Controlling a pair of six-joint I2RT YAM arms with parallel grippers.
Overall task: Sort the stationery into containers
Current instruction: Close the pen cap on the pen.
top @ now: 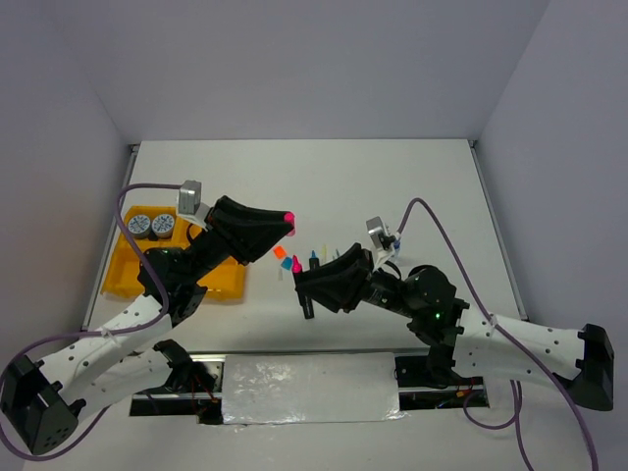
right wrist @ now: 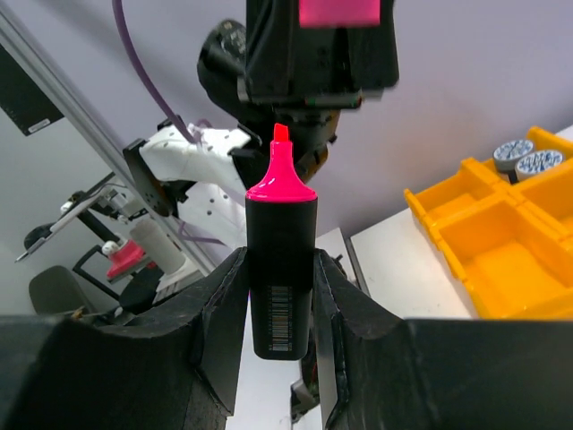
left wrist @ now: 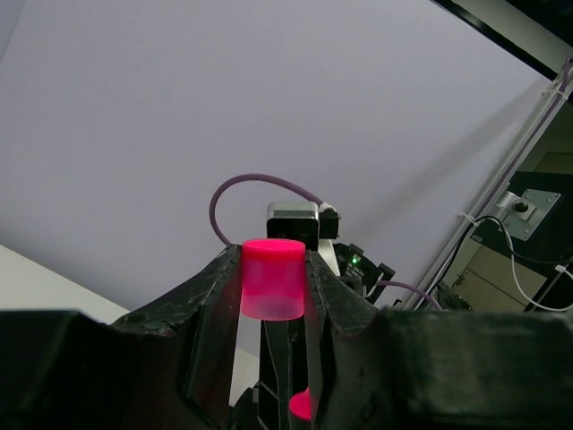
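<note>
Left jaws clamped on pink cap, right jaws gripping black marker, barcode on barrel

You have a bright pink cap, paler and see-through at its base. The marker is black with a neon pink tip and a white barcode. The tray is yellow-orange; the tins are blue and white. The table is white.

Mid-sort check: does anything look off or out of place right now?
Yes: the pink highlighter is uncapped. The right gripper holds its black body with the tip bare, while the left gripper holds the pink cap apart from it.
</note>
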